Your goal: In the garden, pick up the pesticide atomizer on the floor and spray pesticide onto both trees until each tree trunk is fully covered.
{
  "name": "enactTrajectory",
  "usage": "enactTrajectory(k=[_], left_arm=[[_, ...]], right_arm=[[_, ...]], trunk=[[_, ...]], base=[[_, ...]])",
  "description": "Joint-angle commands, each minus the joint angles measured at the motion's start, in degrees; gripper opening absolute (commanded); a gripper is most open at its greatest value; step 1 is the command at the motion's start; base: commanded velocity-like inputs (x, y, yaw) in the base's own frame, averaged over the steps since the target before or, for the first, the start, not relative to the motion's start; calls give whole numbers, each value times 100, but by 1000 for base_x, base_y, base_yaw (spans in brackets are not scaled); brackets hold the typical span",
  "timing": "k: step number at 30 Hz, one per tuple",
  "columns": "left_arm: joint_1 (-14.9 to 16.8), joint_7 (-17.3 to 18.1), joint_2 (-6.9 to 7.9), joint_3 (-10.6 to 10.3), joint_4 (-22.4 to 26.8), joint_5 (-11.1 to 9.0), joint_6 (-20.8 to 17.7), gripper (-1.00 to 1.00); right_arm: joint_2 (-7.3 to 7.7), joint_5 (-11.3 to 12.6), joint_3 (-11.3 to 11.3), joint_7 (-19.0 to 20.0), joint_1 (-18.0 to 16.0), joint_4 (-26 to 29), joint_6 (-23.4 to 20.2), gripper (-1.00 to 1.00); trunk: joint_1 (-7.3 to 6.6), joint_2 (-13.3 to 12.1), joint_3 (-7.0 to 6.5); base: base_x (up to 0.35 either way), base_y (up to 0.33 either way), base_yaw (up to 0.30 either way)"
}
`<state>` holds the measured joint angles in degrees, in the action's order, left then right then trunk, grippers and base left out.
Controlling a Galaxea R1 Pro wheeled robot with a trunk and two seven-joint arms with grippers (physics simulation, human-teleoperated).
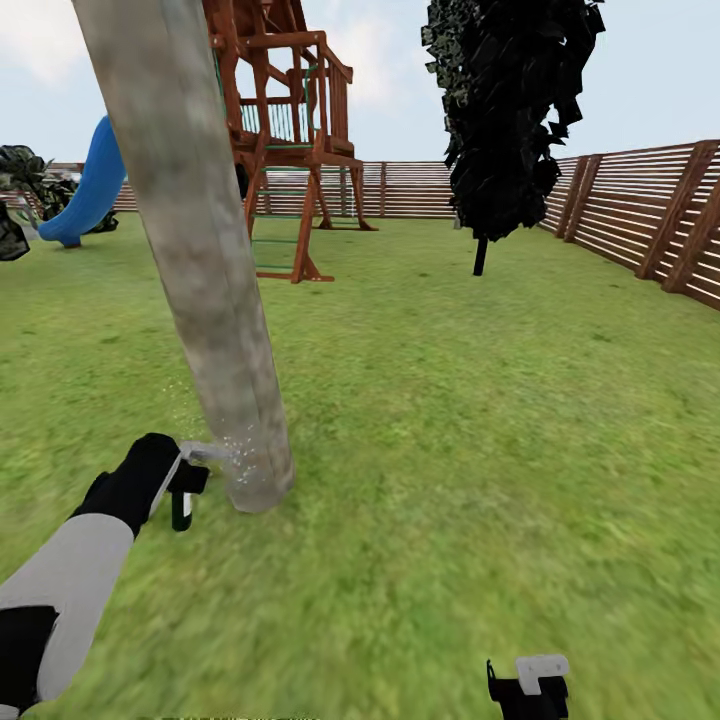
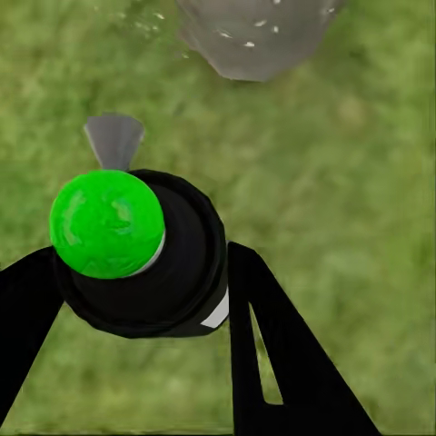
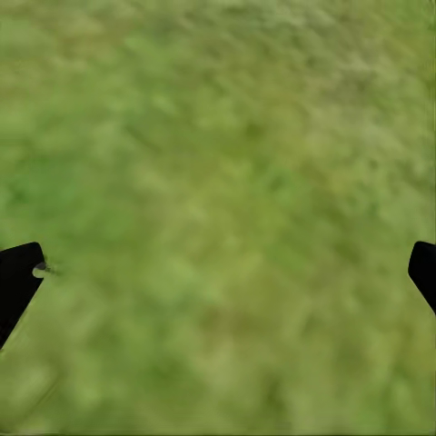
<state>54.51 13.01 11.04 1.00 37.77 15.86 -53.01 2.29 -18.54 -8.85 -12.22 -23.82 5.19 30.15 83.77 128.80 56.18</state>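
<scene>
Pesticide atomizer (image 2: 136, 250), black-bodied with a bright green cap and a grey nozzle, clamped between the two fingers of the left gripper (image 2: 145, 300), one finger on each side of the body. In the head view the left gripper (image 1: 178, 488) hangs low over the lawn (image 1: 480, 420), with the nozzle directed at the foot of the tree trunk (image 1: 200, 250) just ahead of it. Pale specks near the base of the trunk, between nozzle and bark, read as spray droplets; the wrist view shows similar flecks on the trunk base (image 2: 254, 36). The step in hand is judged to be spraying the lowest part of this trunk. The right gripper (image 1: 528, 690) is idle, well off to the side; its dark fingertips (image 3: 18, 282) stand wide apart over bare grass, holding nothing. Beyond the trunk stand a wooden play tower (image 1: 290, 130), a blue slide (image 1: 90, 190), a dark conifer (image 1: 510, 120) and the slatted fence (image 1: 640, 210).

Next move, as judged: raise the nozzle along the trunk and work round it, since coverage higher up cannot be confirmed here; a second tree would then be needed.
</scene>
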Motion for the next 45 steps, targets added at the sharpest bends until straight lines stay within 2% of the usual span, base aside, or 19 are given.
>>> enactTrajectory(k=[1,4,8,11,14,20,25,37,40,45], left_arm=[[-4,0,82,-8,1,-39,-6,-100],[5,7,46,-11,13,-44,-11,-100],[20,2,-163,-19,301,-51,-181,-100],[160,8,-233,-44,426,-56,-333,-100],[315,8,-180,-51,435,-52,-355,-100],[246,5,-77,-69,425,-33,-342,-100],[239,-1,-131,-66,424,-39,-341,-100],[206,-9,-110,-48,337,-22,-333,-100],[39,-17,-98,-47,341,-10,-316,-100],[4,-18,-113,-41,338,-15,-301,-100]], right_arm=[[0,0,1,0,0,0,0,100],[0,-1,4,0,0,0,0,100],[0,-3,0,0,0,0,0,100],[8,-8,-3,0,0,0,0,100],[9,-9,-3,0,0,0,0,100],[6,-1,-3,0,0,0,0,100],[0,0,-1,0,0,0,0,100],[0,0,-1,-1,0,3,0,100],[8,0,-3,-8,0,0,0,100],[9,0,-3,-9,0,0,0,100]], trunk=[[0,0,0],[0,0,0],[0,0,0],[0,0,0],[0,0,0],[0,0,0],[0,0,0],[0,0,0],[0,0,0],[0,0,0]], base=[[0,0,272],[0,0,239],[0,0,28],[0,0,2],[0,0,0],[21,-35,0],[133,-230,47],[12,-272,240],[0,-275,15],[0,-275,1]])
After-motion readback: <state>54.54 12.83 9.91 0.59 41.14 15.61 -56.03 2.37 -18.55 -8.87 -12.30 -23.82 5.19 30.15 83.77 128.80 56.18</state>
